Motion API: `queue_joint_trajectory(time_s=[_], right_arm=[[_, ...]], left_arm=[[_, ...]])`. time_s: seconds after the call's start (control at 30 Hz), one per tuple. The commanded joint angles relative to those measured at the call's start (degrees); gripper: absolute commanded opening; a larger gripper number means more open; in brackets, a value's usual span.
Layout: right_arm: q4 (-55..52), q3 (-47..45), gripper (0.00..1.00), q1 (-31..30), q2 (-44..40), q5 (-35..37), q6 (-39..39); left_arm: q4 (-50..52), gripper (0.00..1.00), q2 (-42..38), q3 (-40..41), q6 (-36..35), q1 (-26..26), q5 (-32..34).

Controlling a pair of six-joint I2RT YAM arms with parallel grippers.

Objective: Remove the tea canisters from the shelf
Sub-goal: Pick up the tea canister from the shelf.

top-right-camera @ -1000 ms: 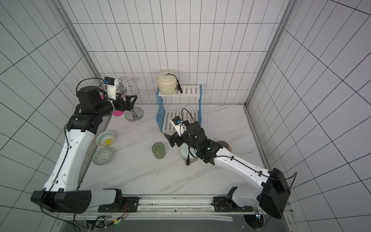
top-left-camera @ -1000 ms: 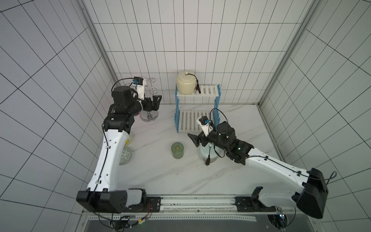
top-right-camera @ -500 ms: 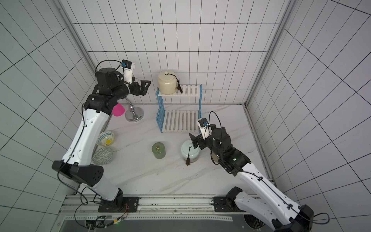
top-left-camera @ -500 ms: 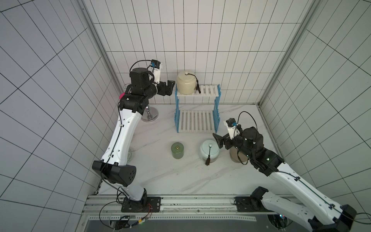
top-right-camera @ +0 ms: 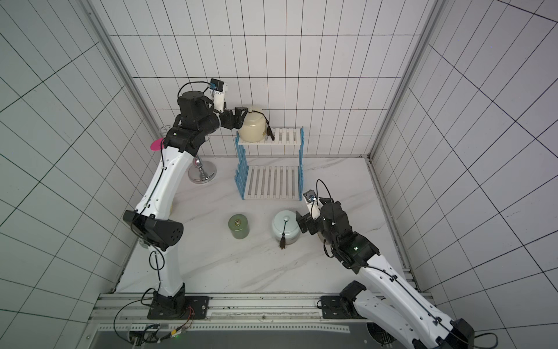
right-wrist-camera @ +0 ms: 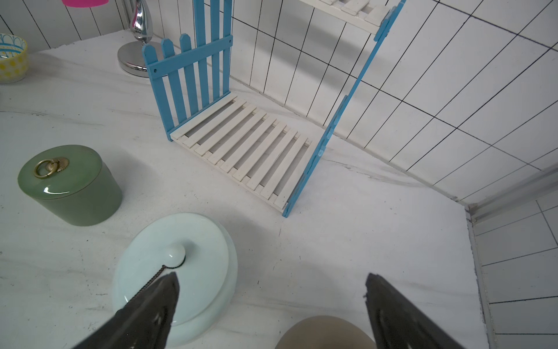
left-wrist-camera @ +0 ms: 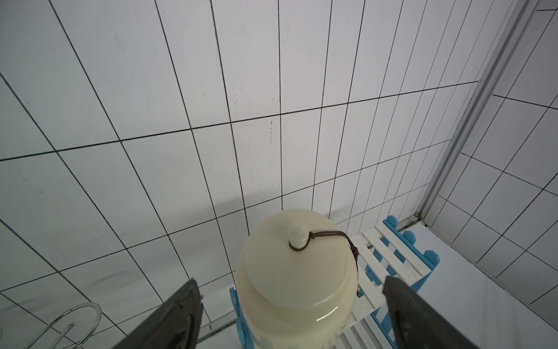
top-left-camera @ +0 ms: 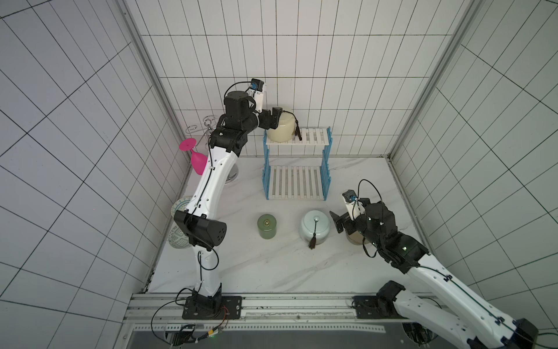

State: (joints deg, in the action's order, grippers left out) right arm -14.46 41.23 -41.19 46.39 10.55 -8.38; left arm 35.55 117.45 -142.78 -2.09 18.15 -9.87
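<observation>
**One canister on the shelf, three on the table**

The shelf [top-left-camera: 297,184] stands at the far side of the marble table [top-left-camera: 241,272], close to the back wall. The cream canister [top-left-camera: 282,130] sits upright on the left end of its top board, with its dark tassel cord running from the lid knob down its right side.

The left gripper [top-left-camera: 275,116] reaches in from the left at the height of that canister's lid. In the left wrist view its fingers [left-wrist-camera: 181,308] are spread wide on either side of the jar [left-wrist-camera: 296,287], and a strip of wall or shelf shows between each finger and the ceramic. The jaws are apart and grip nothing.

The other three canisters stand in a row on the table, nearer than the shelf. The green canister [top-left-camera: 267,226] is on the left, and its brass ring handle lies flat on the lid. The pale blue canister [top-left-camera: 314,229] is just right of it, its tassel hanging over the near side. The tan canister [right-wrist-camera: 323,332] is rightmost, and in both top views the right arm mostly hides it.

The right gripper [top-left-camera: 338,225] hovers above the tan canister, just right of the pale blue one. Its fingers [right-wrist-camera: 145,311] are spread wide and hold nothing.

On the left, a pink goblet [top-left-camera: 197,160] hangs upside down from a chrome stand [top-right-camera: 202,176]. Two patterned bowls [top-left-camera: 180,205] sit along the left wall.
</observation>
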Motion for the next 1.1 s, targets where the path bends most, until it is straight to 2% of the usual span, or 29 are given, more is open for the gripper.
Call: queue_joint_trajectory(time_s=[0.0,0.23,0.5,0.7,0.9,1.07], right_arm=[[0.04,-1.42,0.99,0.52,0.05,1.53,-0.58],[0.13,-1.68,0.99,0.51,0.77,1.85,-0.85],[-0.02,-1.78,0.99,0.56,1.05,1.40,-0.92],[-0.02,-1.77,0.99,0.51,1.03,0.89,-0.78],[-0.04,-1.77,0.99,0.52,0.98,0.88,-0.85],[-0.07,-1.77,0.99,0.50,0.85,0.88,-0.83]], left_arm=[[-3.62,0.91,3.74,-4.06,0.64,0.29,1.19],[-10.45,0.87,10.59,-7.66,-3.39,1.97,4.63],[-12.60,0.81,15.97,-10.24,-2.63,2.50,6.09],[-13.24,0.70,17.20,-10.16,-4.33,2.50,7.24],[-11.75,0.54,16.04,-8.91,-4.41,2.58,4.60],[-10.01,0.46,14.50,-7.48,-5.86,2.50,4.76]])
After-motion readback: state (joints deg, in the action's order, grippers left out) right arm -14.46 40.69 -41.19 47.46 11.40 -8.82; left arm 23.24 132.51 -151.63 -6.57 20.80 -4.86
